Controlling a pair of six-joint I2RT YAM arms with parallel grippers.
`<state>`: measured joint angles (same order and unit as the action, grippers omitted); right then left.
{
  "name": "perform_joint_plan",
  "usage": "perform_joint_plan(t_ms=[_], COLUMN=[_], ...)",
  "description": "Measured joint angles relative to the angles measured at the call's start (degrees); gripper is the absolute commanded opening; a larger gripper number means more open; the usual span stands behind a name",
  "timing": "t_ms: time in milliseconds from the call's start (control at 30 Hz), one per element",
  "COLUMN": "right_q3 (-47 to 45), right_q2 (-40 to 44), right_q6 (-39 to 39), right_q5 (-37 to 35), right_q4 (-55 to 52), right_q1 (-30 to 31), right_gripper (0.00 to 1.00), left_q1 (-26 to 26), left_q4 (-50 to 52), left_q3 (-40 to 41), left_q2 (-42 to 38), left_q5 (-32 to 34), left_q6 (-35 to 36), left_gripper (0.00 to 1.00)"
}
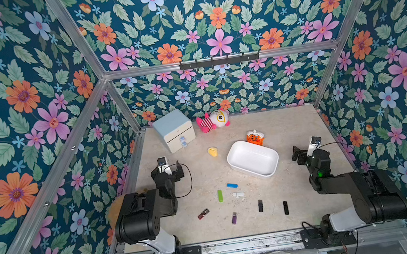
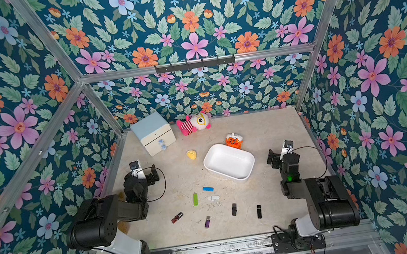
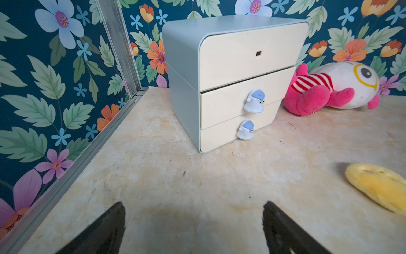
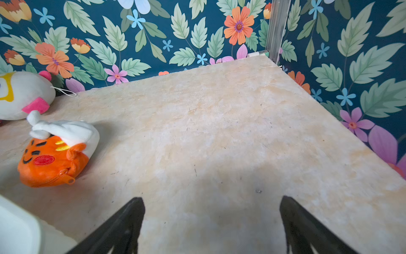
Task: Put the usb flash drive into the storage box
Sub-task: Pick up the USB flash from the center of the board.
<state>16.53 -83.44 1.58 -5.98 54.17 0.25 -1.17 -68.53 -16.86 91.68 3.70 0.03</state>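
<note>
The storage box [image 1: 253, 159] [image 2: 229, 162], a shallow white tray, sits right of the table's middle with nothing in it; one corner of it [image 4: 17, 228] shows in the right wrist view. Several usb flash drives lie nearer the front: blue [image 1: 232, 185], green [image 1: 220, 195], white [image 1: 238, 194], red [image 1: 203, 213], purple [image 1: 234, 218] and two black ones [image 1: 260, 205] [image 1: 285, 207]. My left gripper [image 3: 194, 209] is open over bare table at the left, facing the drawer cabinet. My right gripper [image 4: 212, 204] is open over bare table right of the box. Neither holds anything.
A pale-blue-topped drawer cabinet [image 1: 174, 130] stands at the back left, with a pink and white plush doll [image 1: 213, 121] beside it. An orange tiger pouch [image 1: 255, 138] lies just behind the box and a yellow plush [image 1: 212, 152] to its left. Floral walls enclose three sides.
</note>
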Motion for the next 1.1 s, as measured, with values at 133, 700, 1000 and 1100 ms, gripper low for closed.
perform_joint_plan(t_ms=[133, 700, 1000, 1100], right_q3=[0.0, 0.2, 18.1, 26.6], right_q2=[0.1, 0.1, 12.8, 14.3], right_q6=[0.0, 0.0, 0.3, 0.3], right_q5=[0.1, 0.8, -4.3, -8.6], right_q4=[-0.3, -0.4, -26.1, -38.9], right_q1=[0.0, -0.2, 3.0, 9.2], right_gripper=[0.99, 0.99, 0.98, 0.97], left_q1=[0.0, 0.3, -5.5, -6.2], left_q4=[0.0, 0.2, 19.7, 33.6], left_q3=[0.0, -0.1, -13.8, -23.8], left_q2=[0.0, 0.0, -6.5, -7.2], left_q5=[0.0, -0.5, 7.3, 10.4], left_q6=[0.0, 0.0, 0.6, 0.3], left_gripper=[1.0, 1.0, 0.99, 0.99])
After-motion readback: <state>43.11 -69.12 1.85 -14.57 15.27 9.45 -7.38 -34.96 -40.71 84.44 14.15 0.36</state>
